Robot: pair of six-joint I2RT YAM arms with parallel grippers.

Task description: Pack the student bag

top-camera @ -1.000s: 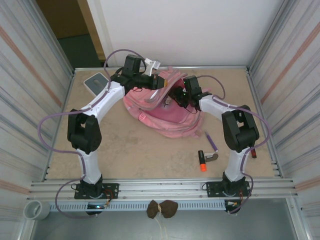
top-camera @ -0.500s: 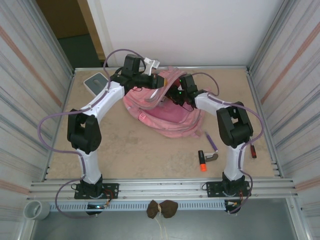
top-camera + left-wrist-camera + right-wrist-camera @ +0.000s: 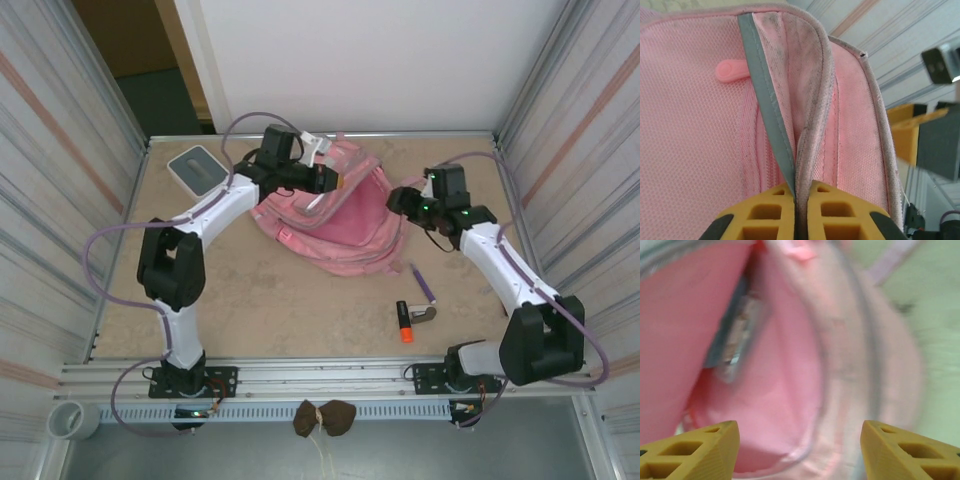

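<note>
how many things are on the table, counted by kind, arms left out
pink backpack: 1
grey-and-white box: 1
purple pen: 1
orange-and-black marker: 1
small grey item beside the marker: 1
red-handled item at the right edge: 1
total: 6

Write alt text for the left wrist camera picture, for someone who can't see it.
Two yellow fingers are shut on a fold of the pink bag, right beside its grey edging strip. A pink zip pull lies on the mesh fabric at upper left.
</note>
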